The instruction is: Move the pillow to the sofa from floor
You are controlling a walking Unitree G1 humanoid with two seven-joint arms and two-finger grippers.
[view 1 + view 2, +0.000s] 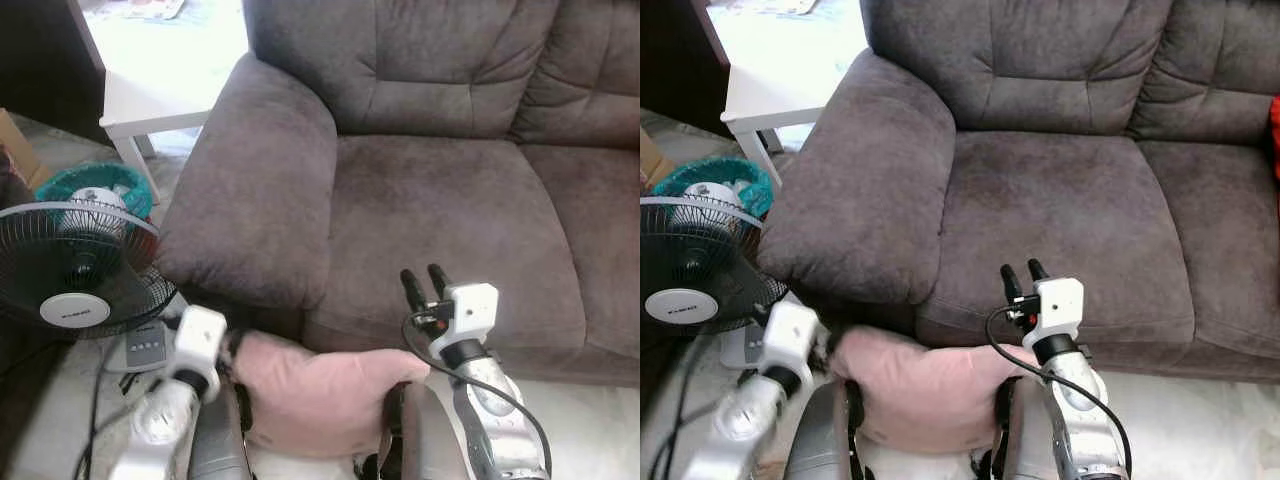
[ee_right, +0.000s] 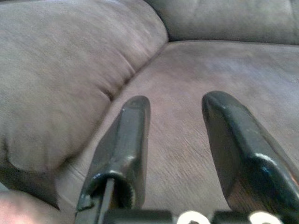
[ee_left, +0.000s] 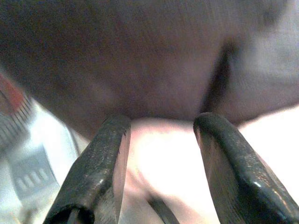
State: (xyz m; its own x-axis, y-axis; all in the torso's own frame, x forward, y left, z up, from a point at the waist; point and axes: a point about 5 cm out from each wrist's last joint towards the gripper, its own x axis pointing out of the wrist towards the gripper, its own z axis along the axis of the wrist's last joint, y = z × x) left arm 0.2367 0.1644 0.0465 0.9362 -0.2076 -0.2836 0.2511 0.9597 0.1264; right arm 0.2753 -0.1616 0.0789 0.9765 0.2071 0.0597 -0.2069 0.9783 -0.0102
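The pink pillow (image 1: 320, 395) lies low in front of the grey sofa (image 1: 450, 200), just under the front edge of the seat at the end by the left armrest (image 1: 255, 190), between the robot's two arms. The left gripper (image 3: 161, 154) is at the pillow's left end, below the armrest; from its wrist camera its two black fingers (image 3: 100, 163) stand apart with the pale pink fabric showing between them, though whether they press it cannot be told. The right gripper (image 1: 424, 288) is raised above the pillow's right end, in front of the seat's front edge, its fingers pointing up toward the seat cushion and set narrowly apart, holding nothing. On the floor left of the sofa stands a black fan (image 1: 75, 270), with a teal basket (image 1: 95, 185) behind it and a white table (image 1: 150, 105) beyond.
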